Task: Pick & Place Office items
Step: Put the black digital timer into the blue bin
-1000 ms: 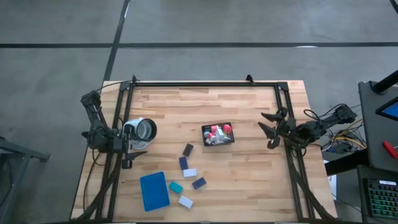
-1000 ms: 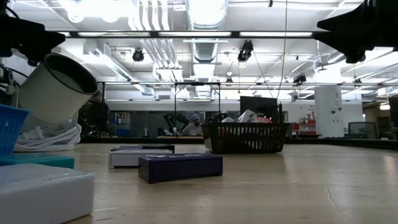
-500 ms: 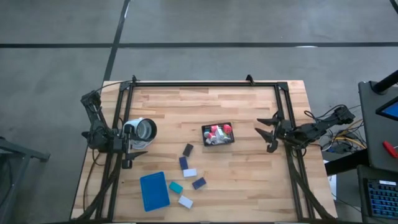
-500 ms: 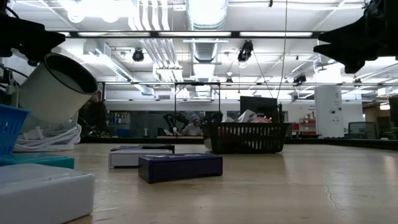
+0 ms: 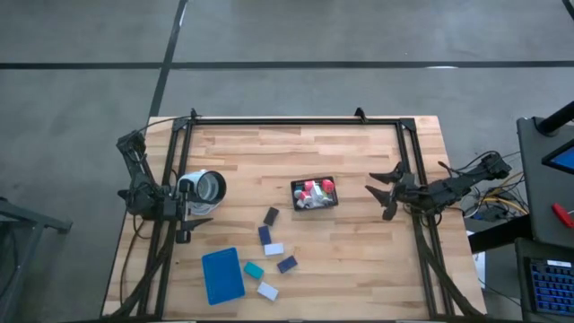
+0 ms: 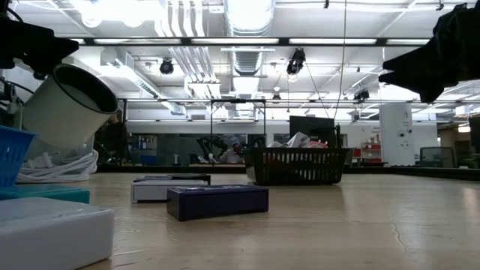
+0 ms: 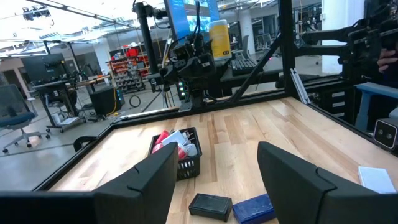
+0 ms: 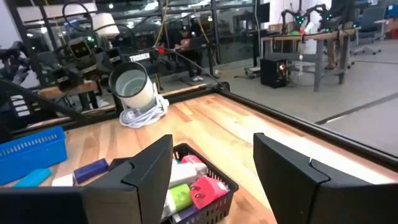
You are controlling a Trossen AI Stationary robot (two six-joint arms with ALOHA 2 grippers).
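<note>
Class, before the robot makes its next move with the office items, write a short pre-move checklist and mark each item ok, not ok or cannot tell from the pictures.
1. Right gripper open and holding nothing: ok, the wrist view shows bare space between its fingers.
2. Left gripper free for a pick: not ok, it holds the white cup at the table's left edge.
3. Black mesh basket upright on the table: ok.
4. Room left in the basket: cannot tell, several items already fill it.
5. Loose blocks remaining: ok, the navy block and white block lie flat.
6. Blue tray clear of the basket: ok.
</note>
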